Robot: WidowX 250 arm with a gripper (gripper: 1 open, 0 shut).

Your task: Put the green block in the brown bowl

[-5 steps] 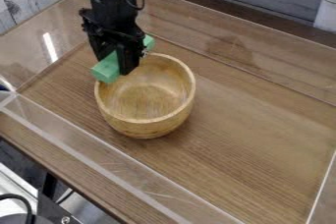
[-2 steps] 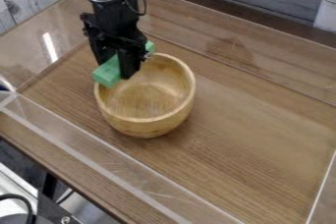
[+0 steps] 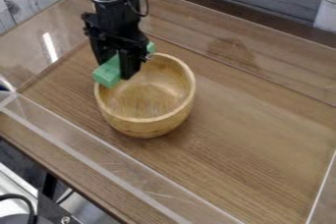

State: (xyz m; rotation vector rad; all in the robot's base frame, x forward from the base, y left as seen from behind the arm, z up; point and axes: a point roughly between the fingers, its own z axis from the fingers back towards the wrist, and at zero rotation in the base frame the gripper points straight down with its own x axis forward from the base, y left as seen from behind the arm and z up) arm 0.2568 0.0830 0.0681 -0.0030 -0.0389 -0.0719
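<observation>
Block (image 3: 108, 70) (green): clamped crosswise between fingers of black gripper (image 3: 120, 66), which points down; both ends protrude, over the left rim of bowl (image 3: 147, 96).

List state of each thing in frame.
gripper: pointing down, shut on the block, over the bowl's left rim
block: held off the table, tilted, not yet in the bowl
bowl: upright on the table, nothing inside
table: wooden top, clear walls around its edges
</observation>
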